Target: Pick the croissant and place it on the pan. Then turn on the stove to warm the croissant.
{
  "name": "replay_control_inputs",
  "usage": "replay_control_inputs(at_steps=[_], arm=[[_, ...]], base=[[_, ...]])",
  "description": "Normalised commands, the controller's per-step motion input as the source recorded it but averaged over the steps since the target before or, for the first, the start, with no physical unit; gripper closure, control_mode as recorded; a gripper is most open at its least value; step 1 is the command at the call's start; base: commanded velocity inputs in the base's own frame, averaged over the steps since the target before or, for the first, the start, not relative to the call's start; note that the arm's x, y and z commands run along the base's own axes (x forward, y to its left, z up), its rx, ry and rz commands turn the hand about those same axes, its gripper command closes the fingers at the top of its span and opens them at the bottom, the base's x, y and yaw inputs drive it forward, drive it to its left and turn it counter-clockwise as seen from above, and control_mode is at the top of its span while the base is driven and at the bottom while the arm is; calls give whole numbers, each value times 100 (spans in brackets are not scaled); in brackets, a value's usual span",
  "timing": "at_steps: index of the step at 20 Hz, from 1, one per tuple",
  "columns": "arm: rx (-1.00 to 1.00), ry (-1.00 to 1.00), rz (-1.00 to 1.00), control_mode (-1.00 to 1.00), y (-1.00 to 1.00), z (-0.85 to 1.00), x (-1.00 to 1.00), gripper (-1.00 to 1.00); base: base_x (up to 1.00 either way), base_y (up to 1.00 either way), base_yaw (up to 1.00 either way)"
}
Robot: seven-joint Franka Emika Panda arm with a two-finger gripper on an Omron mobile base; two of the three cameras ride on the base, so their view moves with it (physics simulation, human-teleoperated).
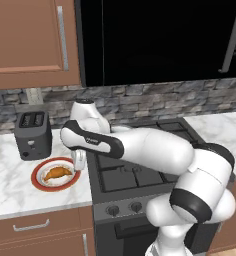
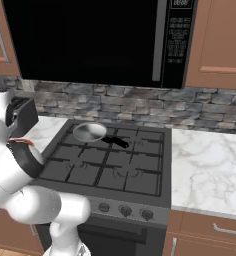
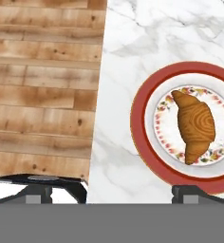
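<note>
The golden croissant (image 3: 196, 126) lies on a red-rimmed white plate (image 3: 141, 137) on the marble counter, left of the stove (image 1: 140, 175). In the left base view the croissant (image 1: 58, 173) sits just left of my gripper (image 1: 79, 164), which hangs over the plate's right edge. My gripper (image 3: 118, 193) is open and holds nothing. Its right fingertip (image 3: 199, 193) stands over the plate's rim and its left one off the counter's edge. The small silver pan (image 2: 90, 132), with its black handle, rests on the stove's (image 2: 110, 165) back left burner.
A dark toaster (image 1: 33, 134) stands on the counter behind the plate (image 1: 40, 184). A black microwave (image 2: 90, 40) hangs above the stove. A row of knobs (image 2: 125, 211) lines the stove's front. Marble counter (image 2: 210, 165) extends to the right. The counter's front edge lies close to the plate.
</note>
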Motion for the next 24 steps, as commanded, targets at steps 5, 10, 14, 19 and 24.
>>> replay_control_inputs(at_steps=[5,10,14,19,24], arm=[[0,0,0,-100,14,-25,29,-100],[0,0,0,-100,18,-27,22,-100],[0,0,0,-100,22,-26,21,-100],[0,0,0,-100,19,-25,18,-100],[0,1,0,-100,14,-25,17,-100]], base=[[0,0,0],[0,0,0],[0,0,0],[0,0,0],[0,0,0]])
